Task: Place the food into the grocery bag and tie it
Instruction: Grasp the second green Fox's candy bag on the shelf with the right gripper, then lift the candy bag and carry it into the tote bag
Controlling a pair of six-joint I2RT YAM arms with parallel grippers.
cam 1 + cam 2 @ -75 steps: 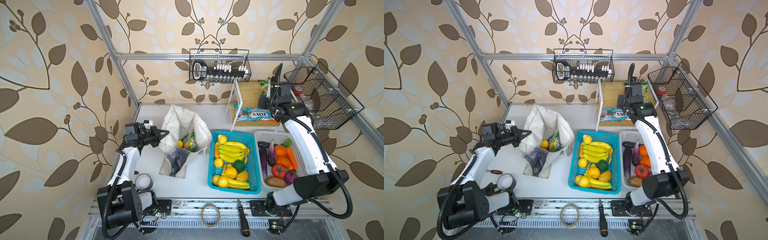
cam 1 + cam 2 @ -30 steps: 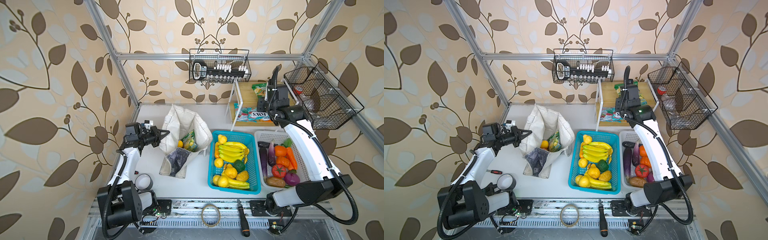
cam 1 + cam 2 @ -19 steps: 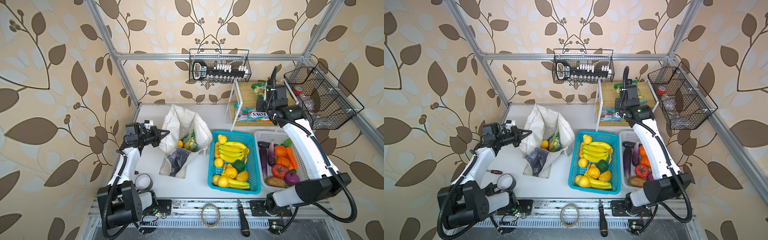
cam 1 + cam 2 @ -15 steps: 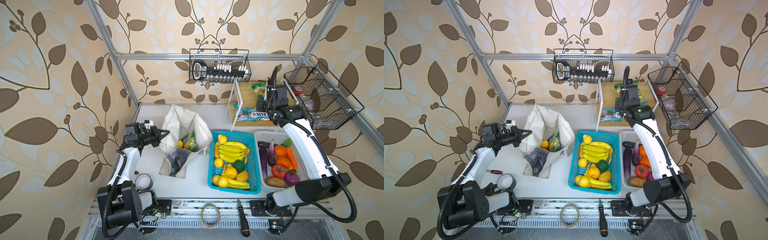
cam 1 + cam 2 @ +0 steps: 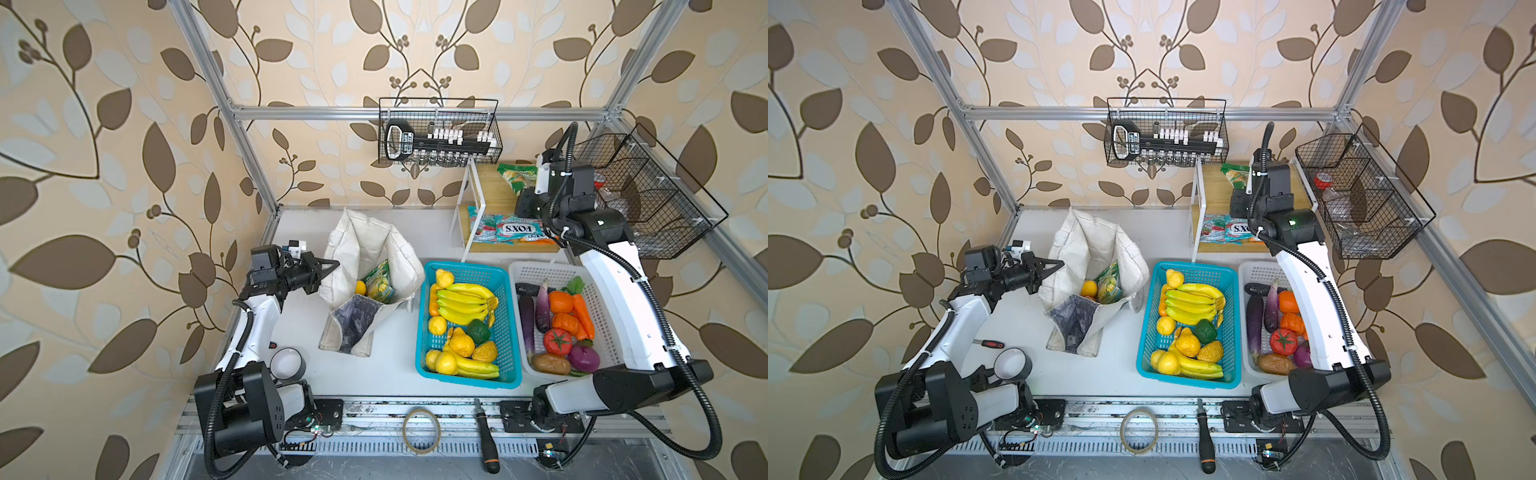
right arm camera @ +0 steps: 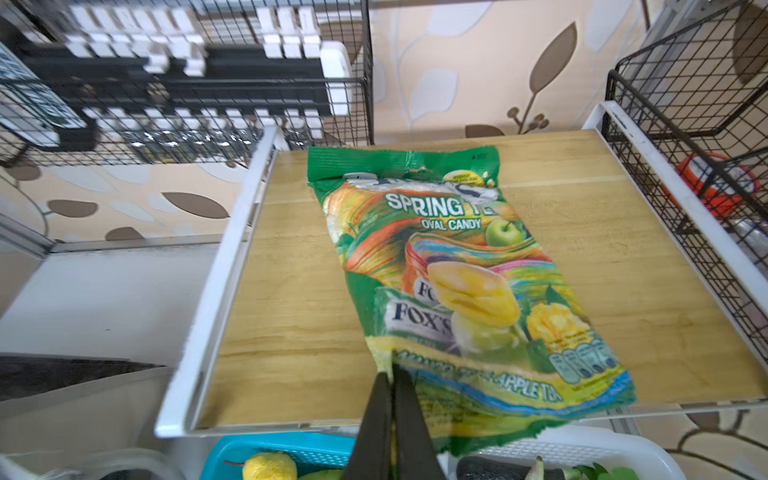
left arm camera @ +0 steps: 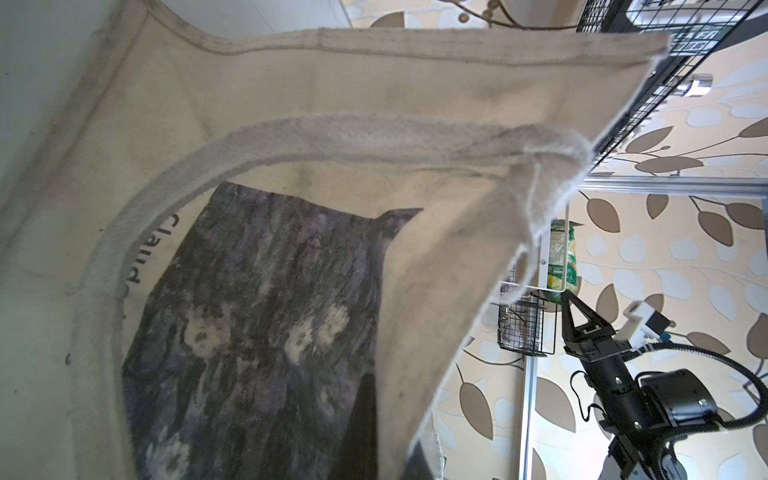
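The right hand [image 6: 390, 376] is clamped on the edge of the snack packet [image 6: 453, 257], which stretches ahead of it over the wooden shelf [image 6: 291, 316]. The left hand [image 5: 333, 262] is pinched shut on the rim of the grocery bag [image 5: 365, 245].

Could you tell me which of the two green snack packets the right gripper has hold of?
The packet on the wooden shelf: the right gripper is shut on its edge. The other packet lies inside the grocery bag.

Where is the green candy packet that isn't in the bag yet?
In both top views the green candy packet lies on the wooden shelf at the back right, its near edge pinched in the right claw.
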